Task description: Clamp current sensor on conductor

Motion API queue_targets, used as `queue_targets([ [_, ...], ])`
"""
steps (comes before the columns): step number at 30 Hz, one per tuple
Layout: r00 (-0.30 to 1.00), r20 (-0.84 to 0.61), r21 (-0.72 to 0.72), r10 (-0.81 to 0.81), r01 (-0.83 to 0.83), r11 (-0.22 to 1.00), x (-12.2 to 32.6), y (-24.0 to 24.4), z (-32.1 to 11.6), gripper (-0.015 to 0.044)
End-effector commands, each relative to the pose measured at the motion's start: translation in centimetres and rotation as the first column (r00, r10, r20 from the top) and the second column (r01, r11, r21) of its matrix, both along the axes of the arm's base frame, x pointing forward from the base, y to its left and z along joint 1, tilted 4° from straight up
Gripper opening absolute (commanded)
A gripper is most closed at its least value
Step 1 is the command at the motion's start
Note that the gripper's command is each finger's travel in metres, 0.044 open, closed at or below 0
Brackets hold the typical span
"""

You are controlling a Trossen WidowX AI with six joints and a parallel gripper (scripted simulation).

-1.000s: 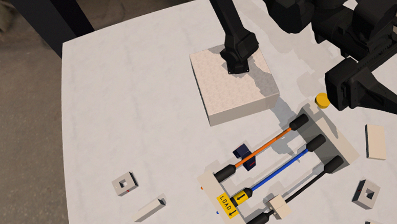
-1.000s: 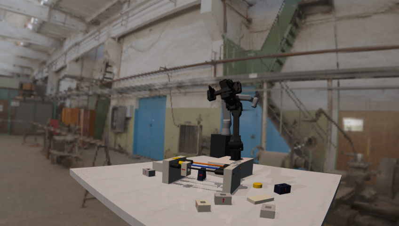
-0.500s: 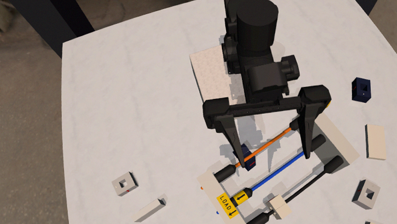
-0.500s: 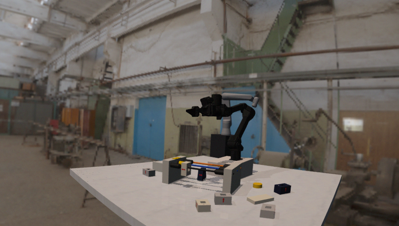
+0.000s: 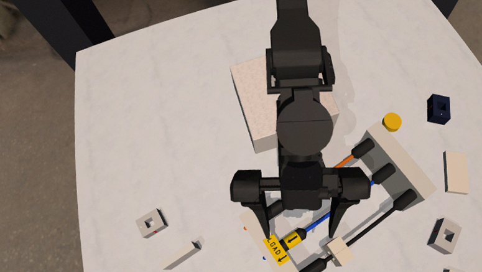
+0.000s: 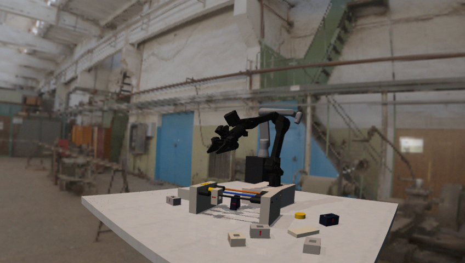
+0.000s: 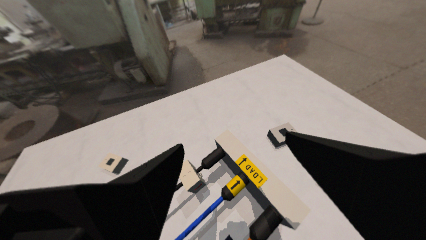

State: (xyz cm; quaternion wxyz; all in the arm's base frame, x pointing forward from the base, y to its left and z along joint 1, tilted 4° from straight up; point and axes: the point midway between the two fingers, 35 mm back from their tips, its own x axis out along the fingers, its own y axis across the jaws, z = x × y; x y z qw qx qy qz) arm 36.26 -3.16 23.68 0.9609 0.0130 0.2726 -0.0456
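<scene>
The open sensor, dark navy with a red mark [image 6: 234, 203], stands on the table between the end blocks in the exterior view; the arm hides it in the top view, and the wrist view shows only a dark tip at the bottom edge. The LOAD conductor is blue [image 5: 316, 222] [image 6: 243, 194] [image 7: 202, 216], the middle one, with an arrowed yellow sleeve [image 5: 292, 240] [image 7: 235, 186] beside the yellow LOAD marker [image 5: 275, 249] [image 7: 254, 172]. My gripper [image 5: 299, 236] [image 6: 213, 152] [image 7: 233, 142] is wide open and empty, high above the conductors, tilted forward and down.
An orange conductor [image 5: 343, 161] and a black conductor [image 5: 372, 224] flank the blue one. A beige closed sensor [image 5: 340, 252] [image 6: 215, 196] [image 7: 190, 179] sits on the black one. Grey end blocks [image 6: 197, 201] [image 6: 268, 208] rise at both ends. Several loose blocks and a yellow disc [image 5: 391, 122] [image 6: 299, 215] lie around.
</scene>
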Motion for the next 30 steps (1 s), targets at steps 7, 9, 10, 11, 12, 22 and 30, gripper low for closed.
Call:
queue_targets([
  [7, 0.867, -0.492, 0.024, -0.077, 0.102, 0.995, -0.5, -3.1, -6.9, 0.044],
  [9, 0.867, -0.492, 0.024, -0.077, 0.102, 0.995, -0.5, -3.1, -6.9, 0.044],
  [10, 0.867, -0.492, 0.024, -0.077, 0.102, 0.995, -0.5, -3.1, -6.9, 0.044],
  [11, 0.867, -0.492, 0.024, -0.077, 0.102, 0.995, -0.5, -3.1, -6.9, 0.044],
  [12, 0.867, -0.492, 0.024, -0.077, 0.102, 0.995, -0.5, -3.1, -6.9, 0.044],
  [22, 0.867, -0.492, 0.024, -0.077, 0.102, 0.995, -0.5, -3.1, -6.9, 0.044],
  [30, 0.853, -0.521, 0.001, -0.006, 0.008, 1.0, -1.9, -2.8, -8.2, 0.0361],
])
